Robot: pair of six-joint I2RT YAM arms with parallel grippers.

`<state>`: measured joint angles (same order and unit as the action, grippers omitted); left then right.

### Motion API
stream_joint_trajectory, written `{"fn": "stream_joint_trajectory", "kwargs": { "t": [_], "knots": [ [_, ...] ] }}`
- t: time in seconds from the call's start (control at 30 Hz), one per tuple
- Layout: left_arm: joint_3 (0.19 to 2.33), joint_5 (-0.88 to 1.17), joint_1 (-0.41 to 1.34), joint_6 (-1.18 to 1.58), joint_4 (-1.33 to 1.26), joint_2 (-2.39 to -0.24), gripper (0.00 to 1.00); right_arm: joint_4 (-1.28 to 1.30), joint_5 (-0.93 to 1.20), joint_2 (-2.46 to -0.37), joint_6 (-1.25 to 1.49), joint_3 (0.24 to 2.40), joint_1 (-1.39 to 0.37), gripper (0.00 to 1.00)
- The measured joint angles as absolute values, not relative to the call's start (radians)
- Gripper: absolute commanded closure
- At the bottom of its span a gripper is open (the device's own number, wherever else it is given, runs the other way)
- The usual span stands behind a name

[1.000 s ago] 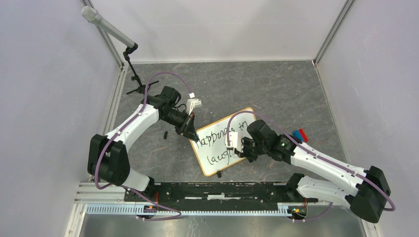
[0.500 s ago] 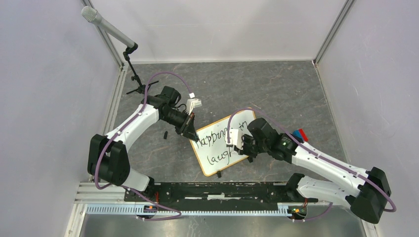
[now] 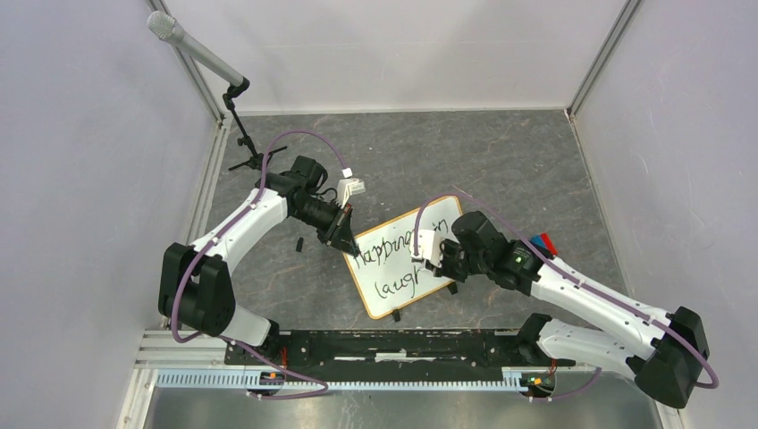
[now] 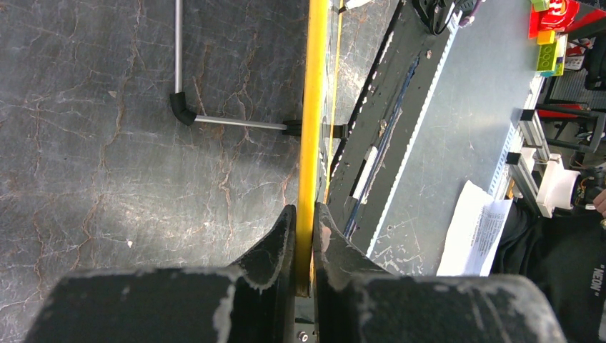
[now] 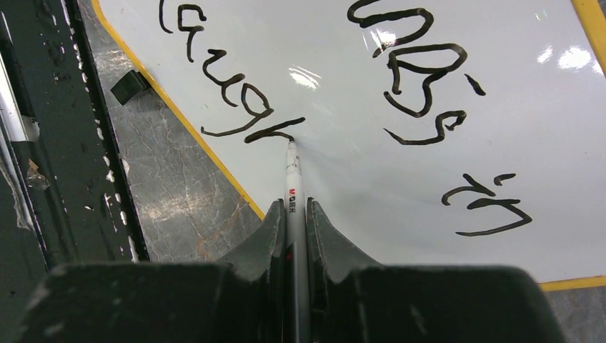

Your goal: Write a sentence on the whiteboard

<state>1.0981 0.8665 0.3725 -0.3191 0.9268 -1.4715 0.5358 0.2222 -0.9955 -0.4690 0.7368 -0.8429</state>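
Observation:
The whiteboard (image 3: 393, 268) lies tilted on the grey floor between the arms. Its yellow-tan frame shows edge-on in the left wrist view (image 4: 312, 107). My left gripper (image 3: 342, 234) is shut on the board's upper left edge; the fingers (image 4: 279, 236) pinch the frame. My right gripper (image 3: 444, 265) is shut on a white marker (image 5: 293, 193), its tip touching the board at the last stroke. The sentence (image 5: 400, 78) reads "Happiness in" above and "laugh" with a fresh stroke (image 5: 250, 107) below. In the top view (image 3: 398, 246) the right arm hides part of it.
A microphone on a small stand (image 3: 237, 98) is at the back left. A small black cap (image 3: 298, 244) lies left of the board. Red and blue blocks (image 3: 542, 243) lie behind the right arm. A black rail (image 3: 393, 344) runs along the near edge. A black clip foot (image 5: 128, 86) is at the board's lower edge.
My right gripper has moved slightly right and up along the second line with the marker, adding a stroke after "laug". The left arm has not moved.

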Motion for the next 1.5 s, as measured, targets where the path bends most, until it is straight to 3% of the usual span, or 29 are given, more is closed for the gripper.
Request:
{"fn": "stream_joint_trajectory", "kwargs": {
  "t": [1.5],
  "knots": [
    [1.098,0.867,0.373,-0.319,0.928,-1.472,0.98,0.584,0.239,-0.974,-0.483,0.723,-0.809,1.00]
  ]
}}
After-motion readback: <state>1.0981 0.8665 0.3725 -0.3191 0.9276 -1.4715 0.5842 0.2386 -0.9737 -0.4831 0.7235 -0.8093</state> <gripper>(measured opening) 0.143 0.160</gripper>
